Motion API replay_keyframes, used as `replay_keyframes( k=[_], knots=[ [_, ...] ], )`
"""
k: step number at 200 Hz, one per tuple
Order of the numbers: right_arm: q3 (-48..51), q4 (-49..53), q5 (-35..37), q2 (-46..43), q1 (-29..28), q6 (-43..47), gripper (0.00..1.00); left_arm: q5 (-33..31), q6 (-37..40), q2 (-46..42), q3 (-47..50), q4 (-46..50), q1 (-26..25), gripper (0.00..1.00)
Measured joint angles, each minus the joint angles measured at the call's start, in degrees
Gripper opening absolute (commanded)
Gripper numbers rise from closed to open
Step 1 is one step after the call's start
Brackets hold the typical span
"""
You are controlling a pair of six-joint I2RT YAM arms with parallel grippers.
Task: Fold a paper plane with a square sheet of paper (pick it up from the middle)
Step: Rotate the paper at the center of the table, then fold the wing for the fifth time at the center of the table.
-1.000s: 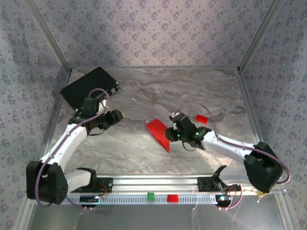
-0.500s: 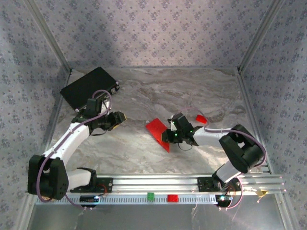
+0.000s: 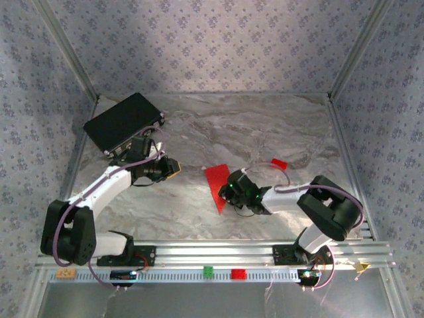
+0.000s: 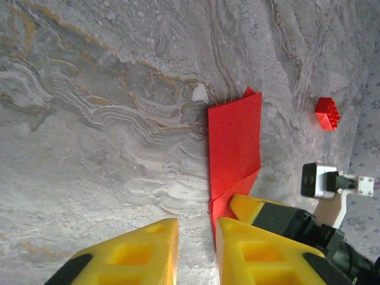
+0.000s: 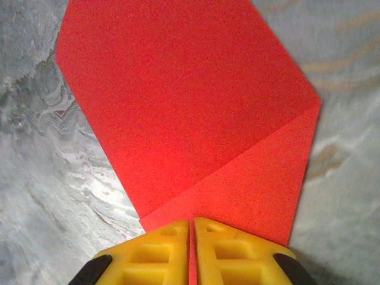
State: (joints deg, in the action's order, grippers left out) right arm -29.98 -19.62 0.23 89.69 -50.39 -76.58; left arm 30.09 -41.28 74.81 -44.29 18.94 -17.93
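1. We judge folding is midway: the square sheet of paper (image 5: 190,107) lies creased ahead of the right claw (image 5: 191,230), whose jaws are nearly together and seem to pinch its near edge.
2. The left claw (image 4: 196,231) is slightly parted and empty, with the sheet ahead-right.
3. Next we need a flat press along the crease.
4. The black box (image 3: 122,120) sits behind the left claw, contents hidden.

I can read no words, numbers or brand marks anywhere from here, and the fine tick marks along the aluminium rail (image 3: 172,274) at six o'clock of my overhead view are too small to make out.
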Motion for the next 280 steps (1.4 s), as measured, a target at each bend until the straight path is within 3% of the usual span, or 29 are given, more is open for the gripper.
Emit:
replay_keyframes(
  k=[26, 60, 117, 173, 280],
  knots=[
    [0.3, -2.8, 2.4, 0.1, -2.8, -3.9, 0.16, 0.8, -0.2, 1.5, 0.0, -0.9, -0.9, 0.15],
    [-1.9, 3.3, 5.7, -5.6, -3.3, -0.2, 0.19, 1.7, -0.3, 2.5, -0.1, -1.7, -2.4, 0.11],
    [0.9, 7.7, 4.5, -15.5, 4.5, 7.0, 0.21, 3.5, -0.3, 10.6, -6.2, -3.0, -8.9, 0.07],
    [4.1, 9.8, 0.7, -16.0, 7.2, 9.2, 0.23, 4.4, -0.2, 23.2, -16.5, -3.8, -15.2, 0.03],
    [3.4, 9.6, -3.8, -13.3, 7.3, 10.3, 0.3, 5.0, 1.3, 32.5, -18.4, -2.8, -15.6, 0.0]
  ],
)
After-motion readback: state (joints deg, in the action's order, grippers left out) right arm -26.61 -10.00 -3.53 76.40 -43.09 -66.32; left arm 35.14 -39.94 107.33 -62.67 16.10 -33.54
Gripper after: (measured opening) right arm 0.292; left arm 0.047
